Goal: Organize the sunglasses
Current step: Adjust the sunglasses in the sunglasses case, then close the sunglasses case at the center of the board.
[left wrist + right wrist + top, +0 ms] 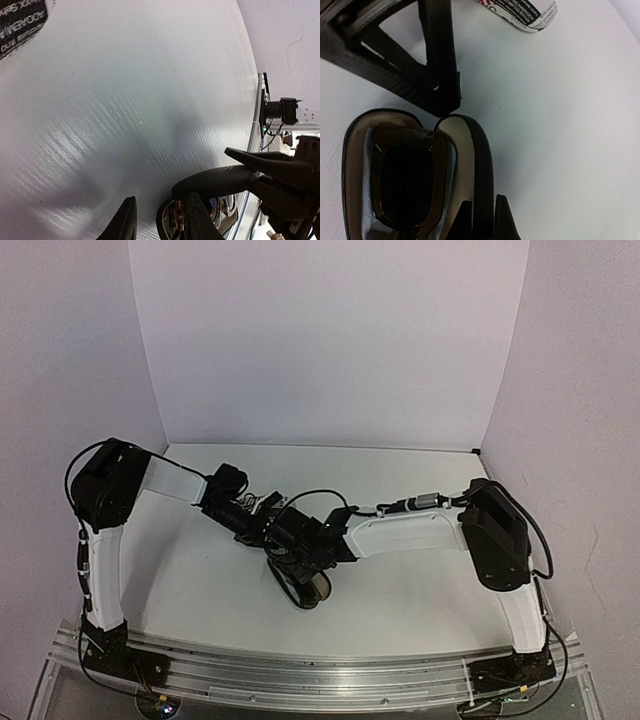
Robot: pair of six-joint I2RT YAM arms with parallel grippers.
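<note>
On the white table (200, 580) the left arm (105, 540) and the right arm (420, 530) both bend in toward the open black case (480, 165) and meet just above it. The brown sunglasses (405, 185) lie inside the case, on its tan lining (only one lens shows clearly). The right gripper (483, 201) is at the long side of the case, jaws narrow, pinching the rim wall. The left gripper (162, 196) is at the end of the case, jaws a little apart, holding nothing.
</note>
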